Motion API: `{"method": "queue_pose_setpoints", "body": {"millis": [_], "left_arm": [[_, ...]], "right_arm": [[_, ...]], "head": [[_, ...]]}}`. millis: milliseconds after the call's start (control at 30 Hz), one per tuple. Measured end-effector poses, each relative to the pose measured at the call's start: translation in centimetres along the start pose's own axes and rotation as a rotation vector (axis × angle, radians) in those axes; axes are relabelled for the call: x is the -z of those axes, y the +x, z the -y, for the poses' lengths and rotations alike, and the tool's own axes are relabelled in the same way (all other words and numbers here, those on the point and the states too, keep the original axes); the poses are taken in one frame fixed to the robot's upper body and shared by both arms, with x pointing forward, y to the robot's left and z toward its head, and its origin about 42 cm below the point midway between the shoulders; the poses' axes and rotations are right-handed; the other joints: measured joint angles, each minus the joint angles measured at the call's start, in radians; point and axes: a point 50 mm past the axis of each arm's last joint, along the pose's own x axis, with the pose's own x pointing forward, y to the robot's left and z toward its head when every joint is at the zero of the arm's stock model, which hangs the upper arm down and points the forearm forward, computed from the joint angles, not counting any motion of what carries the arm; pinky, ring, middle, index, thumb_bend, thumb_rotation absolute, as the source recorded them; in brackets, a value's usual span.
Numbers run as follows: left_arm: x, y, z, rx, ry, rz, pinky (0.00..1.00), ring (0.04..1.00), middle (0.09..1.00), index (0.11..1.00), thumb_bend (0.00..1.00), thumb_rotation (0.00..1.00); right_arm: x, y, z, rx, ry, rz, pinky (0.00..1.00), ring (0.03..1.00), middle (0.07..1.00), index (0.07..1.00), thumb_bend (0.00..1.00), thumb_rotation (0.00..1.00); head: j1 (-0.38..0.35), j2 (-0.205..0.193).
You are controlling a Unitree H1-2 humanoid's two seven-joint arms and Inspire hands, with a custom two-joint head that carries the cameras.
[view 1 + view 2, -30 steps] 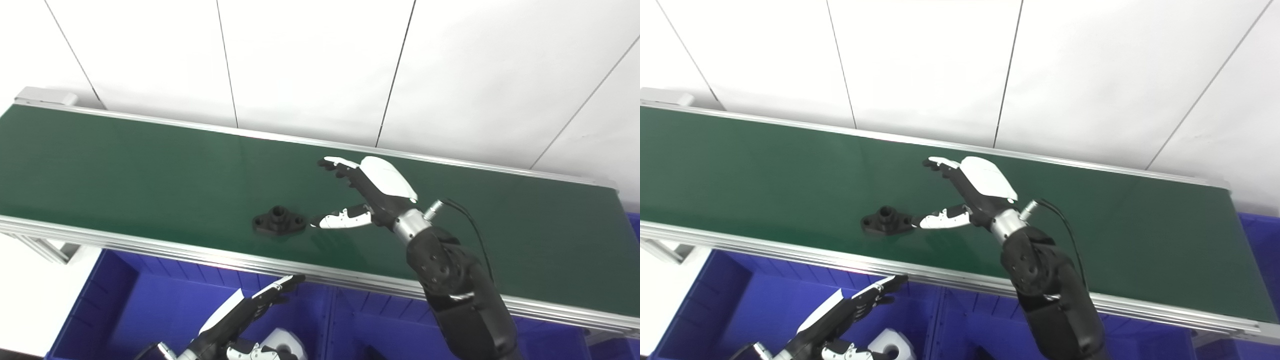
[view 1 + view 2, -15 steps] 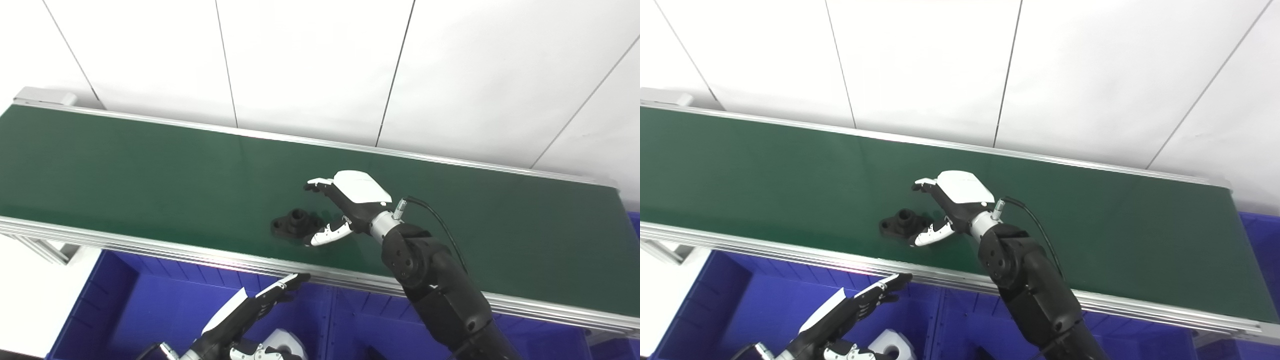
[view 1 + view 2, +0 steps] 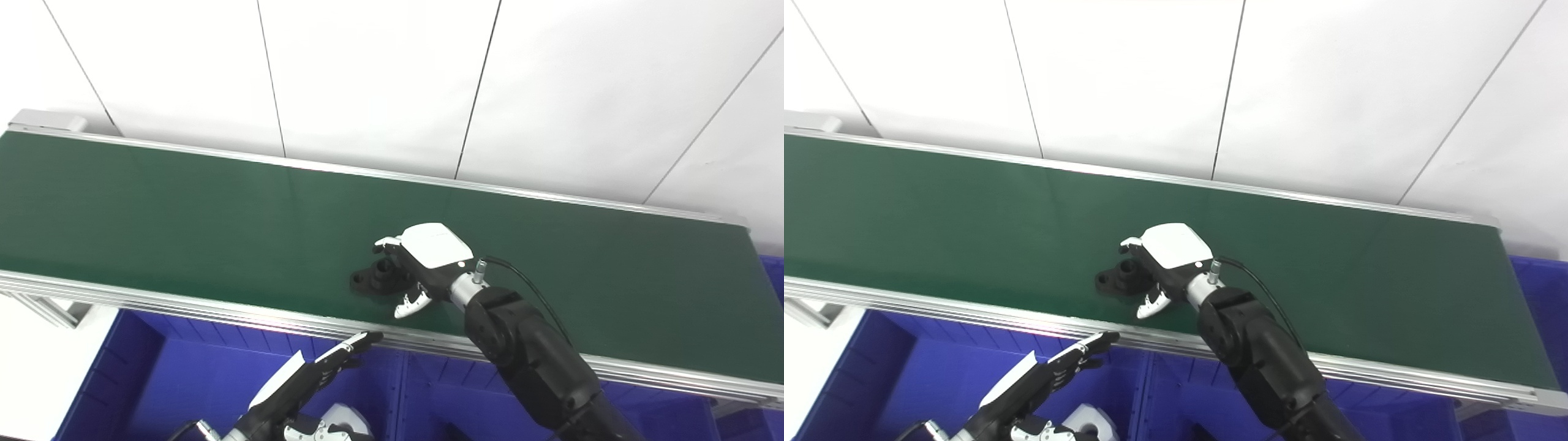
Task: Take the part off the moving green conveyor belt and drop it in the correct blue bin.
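Observation:
A black flanged part [image 3: 370,280] lies on the green conveyor belt [image 3: 184,208] near its front edge; it also shows in the right eye view [image 3: 1118,279]. My right hand [image 3: 422,260] is low on the belt at the part's right end. Its fingers curl over the part's far side and its thumb tip [image 3: 406,305] stays apart on the near side, so the hand is open around the part. My left hand [image 3: 306,384] is open and flat, empty, below the belt's front rail over a blue bin [image 3: 153,367].
Blue bins line the front under the belt's aluminium rail [image 3: 184,306]. A white part [image 3: 1093,422] lies in the left bin beneath my left hand. Another blue bin [image 3: 1537,288] shows at the far right. A white panelled wall stands behind the belt.
The part has ridden right along the belt. My right hand has dropped to the belt and curled its fingers over the part's right end. The left hand has barely moved.

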Motion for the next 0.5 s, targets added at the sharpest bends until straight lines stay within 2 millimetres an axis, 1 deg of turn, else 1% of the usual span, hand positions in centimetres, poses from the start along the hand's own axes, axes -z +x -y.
{"method": "queue_pose_setpoints", "body": {"millis": [33, 67, 100, 133, 200, 267, 400, 467, 500], "left_arm": [[0.0, 0.0, 0.0, 0.000, 0.000, -0.001, 0.90, 0.960, 0.978, 0.921, 0.66, 0.42], [0.0, 0.0, 0.0, 0.000, 0.000, -0.001, 0.89, 0.958, 0.978, 0.921, 0.66, 0.42], [0.0, 0.0, 0.0, 0.000, 0.000, -0.002, 0.89, 0.956, 0.978, 0.921, 0.66, 0.42], [0.0, 0.0, 0.0, 0.000, 0.000, -0.002, 0.89, 0.955, 0.978, 0.921, 0.66, 0.42], [0.0, 0.0, 0.0, 0.000, 0.001, -0.001, 0.89, 0.955, 0.977, 0.921, 0.66, 0.42], [0.0, 0.0, 0.0, 0.000, 0.002, -0.002, 0.89, 0.955, 0.976, 0.921, 0.66, 0.42], [0.0, 0.0, -0.1, -0.001, 0.001, -0.001, 0.89, 0.959, 0.978, 0.922, 0.66, 0.41], [-0.1, 0.0, -0.1, -0.003, 0.000, -0.004, 0.89, 0.961, 0.979, 0.922, 0.66, 0.41], [-0.1, 0.0, -0.1, -0.003, 0.000, -0.004, 0.88, 0.960, 0.978, 0.921, 0.66, 0.41]], "right_arm": [[0.0, 0.0, 0.0, 0.009, -0.006, 0.003, 0.47, 0.549, 0.595, 0.628, 0.58, 0.01], [0.1, 0.0, 0.0, 0.018, -0.011, 0.005, 0.38, 0.454, 0.529, 0.548, 0.54, 0.00], [0.2, -0.1, 0.0, 0.029, -0.014, 0.010, 0.31, 0.375, 0.503, 0.519, 0.53, 0.00], [0.4, -0.1, -0.1, 0.039, -0.016, 0.013, 0.26, 0.319, 0.462, 0.507, 0.53, 0.00], [0.6, -0.2, -0.2, 0.053, -0.020, 0.024, 0.24, 0.303, 0.433, 0.510, 0.52, 0.00], [0.7, -0.4, -0.4, 0.068, -0.019, 0.027, 0.26, 0.329, 0.452, 0.504, 0.52, 0.00], [1.0, -0.6, -0.6, 0.090, -0.016, 0.020, 0.25, 0.320, 0.425, 0.510, 0.52, 0.00], [1.0, -0.7, -0.6, 0.095, -0.017, 0.017, 0.25, 0.320, 0.428, 0.513, 0.52, 0.00], [1.1, -0.8, -0.7, 0.100, -0.015, 0.017, 0.25, 0.320, 0.445, 0.511, 0.52, 0.00]], "head": [[0.000, 0.000], [0.000, 0.002], [-0.002, 0.005], [-0.002, 0.005], [-0.003, 0.008], [-0.005, 0.009], [-0.009, 0.017], [-0.009, 0.018], [-0.009, 0.020]]}}
